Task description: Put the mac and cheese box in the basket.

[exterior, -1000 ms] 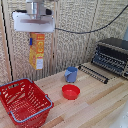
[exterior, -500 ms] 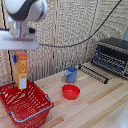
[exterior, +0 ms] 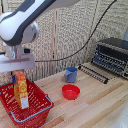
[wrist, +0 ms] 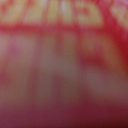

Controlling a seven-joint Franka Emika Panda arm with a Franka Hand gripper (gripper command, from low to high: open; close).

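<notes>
My gripping tool (exterior: 18, 73) hangs over the red lattice basket (exterior: 44, 103) at the exterior view's left. The orange-yellow mac and cheese carton (exterior: 21, 92) hangs upright right under the white end piece, its top between the short dark fingers. Its lower half is down inside the basket's walls. The jaws look shut on the carton's top. The wrist view is a close blur of red and yellow, the basket's lattice (wrist: 64, 30) filling it.
A blue cup (exterior: 71, 74) and a small red bowl (exterior: 70, 91) stand on the wooden table to the exterior view's right of the basket. A dark toaster oven (exterior: 112, 56) with a wire rack (exterior: 94, 72) in front stands at the far right. A black cable hangs behind.
The arm has carried the carton from mid-table height to the exterior view's left and down. The carton now hangs with its lower half inside the basket.
</notes>
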